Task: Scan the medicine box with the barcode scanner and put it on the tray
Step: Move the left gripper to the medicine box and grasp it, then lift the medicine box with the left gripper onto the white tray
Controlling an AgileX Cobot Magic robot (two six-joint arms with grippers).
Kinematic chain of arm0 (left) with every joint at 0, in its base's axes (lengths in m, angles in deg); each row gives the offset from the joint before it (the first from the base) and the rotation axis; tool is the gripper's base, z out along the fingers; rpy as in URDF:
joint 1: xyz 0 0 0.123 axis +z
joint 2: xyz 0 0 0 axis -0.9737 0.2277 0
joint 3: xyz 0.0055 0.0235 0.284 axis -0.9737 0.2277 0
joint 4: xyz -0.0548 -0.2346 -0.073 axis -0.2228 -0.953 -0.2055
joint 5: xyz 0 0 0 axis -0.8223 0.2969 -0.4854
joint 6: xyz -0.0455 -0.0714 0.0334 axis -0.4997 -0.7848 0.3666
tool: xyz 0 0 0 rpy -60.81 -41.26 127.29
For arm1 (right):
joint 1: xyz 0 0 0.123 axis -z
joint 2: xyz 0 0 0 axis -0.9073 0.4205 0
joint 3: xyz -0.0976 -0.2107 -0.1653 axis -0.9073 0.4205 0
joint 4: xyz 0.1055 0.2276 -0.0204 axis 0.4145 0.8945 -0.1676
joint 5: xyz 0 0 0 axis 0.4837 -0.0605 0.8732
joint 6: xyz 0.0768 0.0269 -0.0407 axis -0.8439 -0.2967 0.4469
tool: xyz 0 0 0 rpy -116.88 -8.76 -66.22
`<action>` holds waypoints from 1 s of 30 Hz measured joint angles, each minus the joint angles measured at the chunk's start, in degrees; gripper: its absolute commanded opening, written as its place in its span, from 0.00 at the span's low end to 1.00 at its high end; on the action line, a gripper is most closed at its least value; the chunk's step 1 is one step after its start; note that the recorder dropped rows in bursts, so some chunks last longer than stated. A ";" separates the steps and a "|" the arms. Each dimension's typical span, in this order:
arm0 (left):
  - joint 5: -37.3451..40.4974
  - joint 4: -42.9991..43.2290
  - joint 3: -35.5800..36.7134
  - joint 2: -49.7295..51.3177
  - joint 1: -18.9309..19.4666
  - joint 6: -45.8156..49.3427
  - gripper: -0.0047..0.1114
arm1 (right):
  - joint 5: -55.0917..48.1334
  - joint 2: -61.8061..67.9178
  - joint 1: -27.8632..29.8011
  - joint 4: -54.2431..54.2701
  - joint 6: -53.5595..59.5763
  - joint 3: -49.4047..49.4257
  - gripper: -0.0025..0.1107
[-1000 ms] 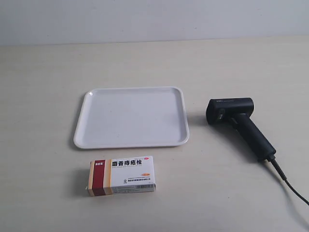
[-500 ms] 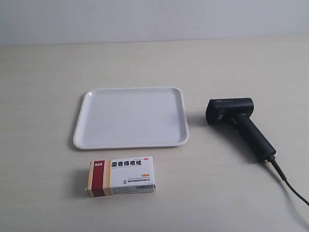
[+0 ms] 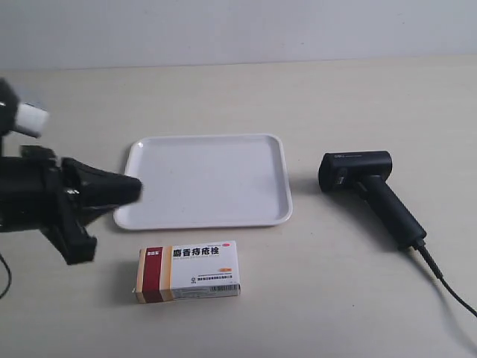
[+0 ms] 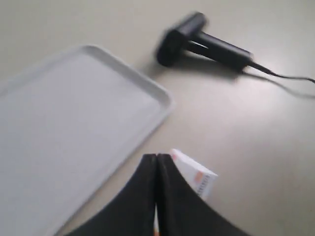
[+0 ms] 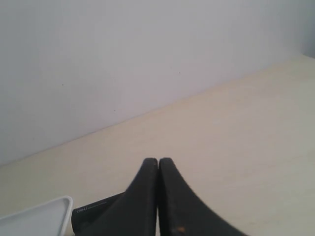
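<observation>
The medicine box [image 3: 188,271] lies flat on the table in front of the white tray [image 3: 209,179]. The black barcode scanner [image 3: 365,186] lies on its side to the tray's right. My left gripper [image 3: 138,188] is shut and empty; it hovers over the tray's left edge, above and left of the box. In the left wrist view its tips [image 4: 156,156] hide part of the box [image 4: 194,176], with the tray [image 4: 64,123] and the scanner [image 4: 197,37] beyond. My right gripper [image 5: 158,160] is shut and empty, nearer me than the scanner [image 5: 93,216]; it is outside the exterior view.
The scanner's black cable [image 3: 447,287] runs off toward the front right corner of the table. A pale wall stands behind the table's far edge [image 3: 238,63]. A corner of the tray [image 5: 44,214] shows in the right wrist view.
The arm at the exterior view's left has come into view from the left, reaching toward the tray's left edge. Box, tray and scanner have not moved.
</observation>
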 measured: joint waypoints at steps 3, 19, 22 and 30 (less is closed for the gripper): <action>-1.45 4.02 -3.35 8.71 -6.82 3.15 0.11 | 0.50 1.51 0.00 0.00 0.10 0.00 0.02; 11.07 1.00 -5.05 21.79 -15.19 29.15 0.91 | 0.94 1.73 0.00 0.00 0.10 0.00 0.02; 11.58 -0.44 -5.16 24.15 -15.19 31.89 0.86 | 0.94 1.73 0.00 0.00 0.10 0.00 0.02; 11.58 -1.46 -6.67 24.81 -15.19 33.26 0.05 | 1.38 1.73 0.00 0.00 0.10 0.00 0.02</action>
